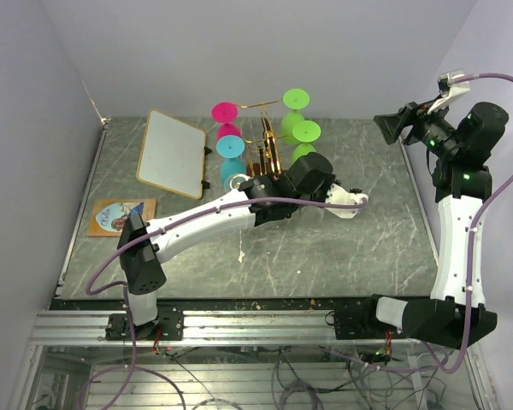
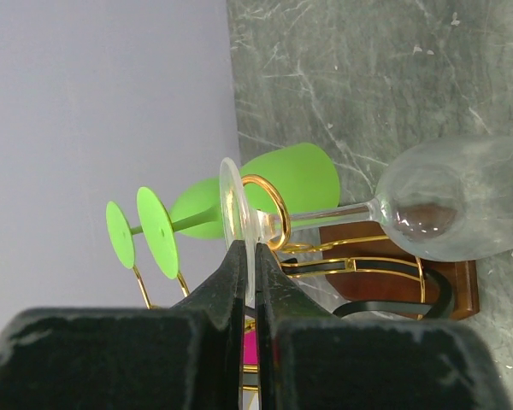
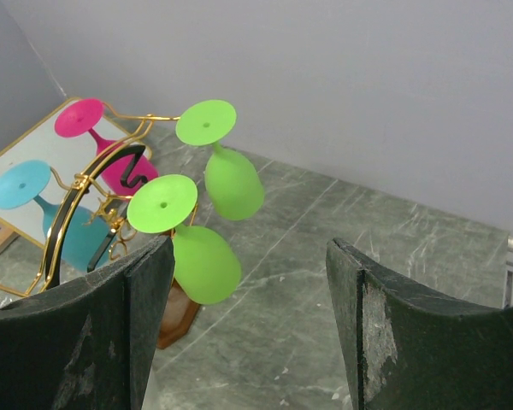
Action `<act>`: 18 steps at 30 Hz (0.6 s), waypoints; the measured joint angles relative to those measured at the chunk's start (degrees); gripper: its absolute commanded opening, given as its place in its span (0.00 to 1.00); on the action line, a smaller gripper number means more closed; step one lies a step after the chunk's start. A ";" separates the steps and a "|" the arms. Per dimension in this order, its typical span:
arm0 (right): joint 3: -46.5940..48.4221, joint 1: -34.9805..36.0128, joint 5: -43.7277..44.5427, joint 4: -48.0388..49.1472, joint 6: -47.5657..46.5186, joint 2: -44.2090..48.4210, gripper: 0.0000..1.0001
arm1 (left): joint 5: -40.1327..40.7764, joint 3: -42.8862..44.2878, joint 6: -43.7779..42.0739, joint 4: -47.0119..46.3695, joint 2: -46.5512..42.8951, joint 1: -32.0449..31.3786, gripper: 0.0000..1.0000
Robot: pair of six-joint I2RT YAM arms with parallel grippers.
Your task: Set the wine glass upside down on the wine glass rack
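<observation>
The left jaws pinch the wine glass [image 2: 445,201] by its foot, its stem already in a hook of the wine glass rack [image 1: 271,145] — right jaws spread.

Clear wine glass [image 2: 451,198] is upside down above the table [image 1: 368,248], foot disc pinched edge-on in the left gripper [image 2: 250,259], stem upright, bowl pointing down. It sits at the near right of the wine glass rack [image 1: 269,147]. Rack is gold wire w/ scroll-ended arms at several heights, upright on a dark brown wooden base [image 2: 393,278], at back-centre of table. Four coloured glasses [image 3: 207,263] hang on it, bowls down: 2 green, 1 pink, 1 blue.
</observation>
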State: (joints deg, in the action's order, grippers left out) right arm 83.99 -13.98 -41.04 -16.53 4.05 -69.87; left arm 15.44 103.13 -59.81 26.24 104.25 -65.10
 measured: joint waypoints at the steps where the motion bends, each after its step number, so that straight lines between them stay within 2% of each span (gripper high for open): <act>1: -0.09 -0.02 0.00 0.00 0.00 0.00 0.72 | 0.00 -0.13 0.24 0.00 0.00 0.00 0.13; 11: -1.20 -0.31 -0.09 0.48 0.00 0.37 0.72 | -0.02 -0.24 1.90 0.26 0.00 -0.28 0.30; 18: -1.20 -0.48 -0.13 0.70 0.02 0.42 0.72 | -0.28 -0.24 3.08 1.81 -0.44 -0.68 0.33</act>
State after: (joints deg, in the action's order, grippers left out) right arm 82.78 -14.46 -41.17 -15.84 4.08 -69.45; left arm 15.16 102.89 -56.73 28.05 103.81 -65.78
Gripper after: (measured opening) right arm 0.721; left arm 0.313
